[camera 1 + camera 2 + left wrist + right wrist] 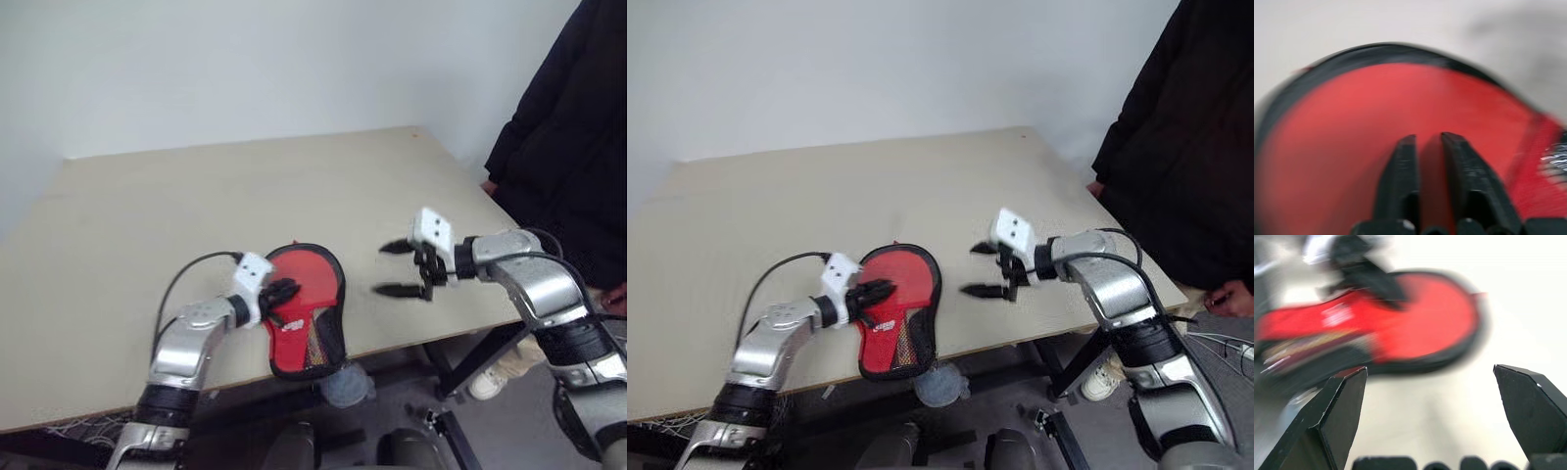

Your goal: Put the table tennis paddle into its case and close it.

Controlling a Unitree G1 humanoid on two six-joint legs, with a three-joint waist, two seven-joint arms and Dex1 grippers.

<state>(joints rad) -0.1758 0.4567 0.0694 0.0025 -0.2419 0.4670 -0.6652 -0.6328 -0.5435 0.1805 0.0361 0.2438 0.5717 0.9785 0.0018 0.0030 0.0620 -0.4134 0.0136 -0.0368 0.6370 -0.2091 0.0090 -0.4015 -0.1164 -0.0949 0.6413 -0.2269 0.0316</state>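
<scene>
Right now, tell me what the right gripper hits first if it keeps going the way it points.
Probably the case: the open right gripper points at it across bare table, with the left gripper moving there. Depth is uncertain.

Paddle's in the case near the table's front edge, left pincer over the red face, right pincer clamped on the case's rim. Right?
Not quite. The right pincer is wide open and clear of the case, hovering beside it over the table; the right wrist view shows this. The rest holds: the paddle sits inside, with the left pincer over its red face.

A pale beige surface point(294, 186) filled mid-frame below a plain white wall point(245, 59); a dark-coated person point(568, 147) stood at right.
</scene>
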